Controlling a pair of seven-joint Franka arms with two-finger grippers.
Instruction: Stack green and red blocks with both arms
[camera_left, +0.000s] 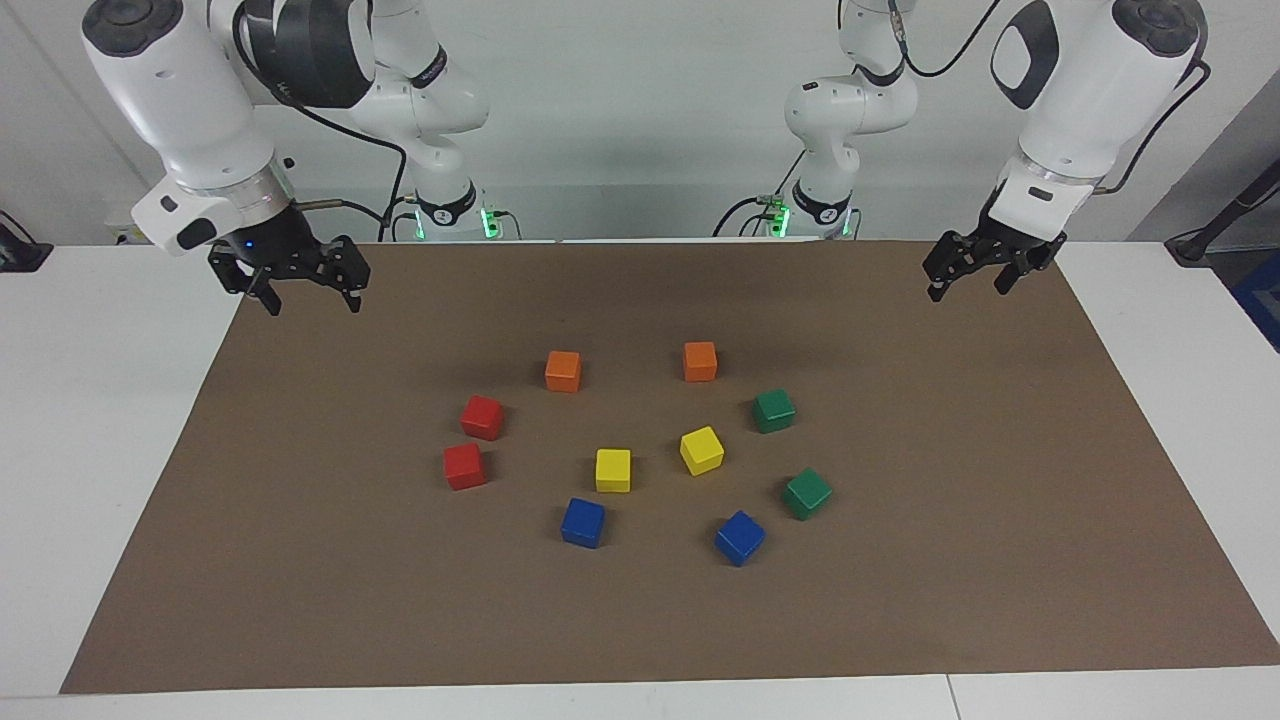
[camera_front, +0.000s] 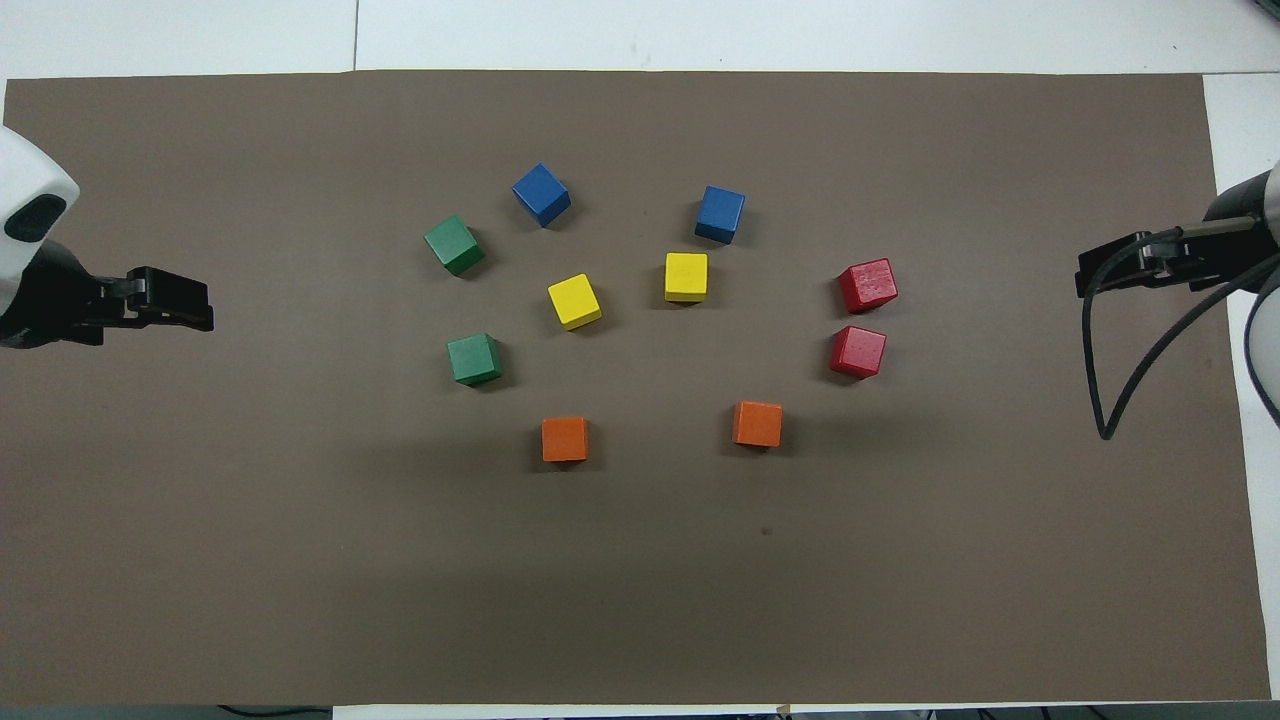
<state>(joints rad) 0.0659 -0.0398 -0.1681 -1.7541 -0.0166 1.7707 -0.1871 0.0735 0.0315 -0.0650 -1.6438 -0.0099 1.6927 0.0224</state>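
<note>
The four task cubes lie flat on the brown mat (camera_left: 900, 600), none stacked yet. Taking the yellow cube (camera_left: 613, 470) near the middle of the cluster as landmark: the two red blocks, one (camera_left: 482, 417) nearer the robots and one (camera_left: 465, 466) farther, sit close together toward the right arm's end from it; the two green blocks (camera_left: 774, 410) and (camera_left: 807, 493) sit toward the left arm's end, farther apart from each other.

They look like small, rigid, matte cubes, so probably light, stiff and not slippery. A pinch across two opposite flat side faces, from above, should hold; each green block is turned, so the wrist would need to match it.

The left end effector (camera_left: 966, 272) and right end effector (camera_left: 305, 288) hang over the mat's left and right sides, about midway between front and back, both spread wide and empty.
</note>
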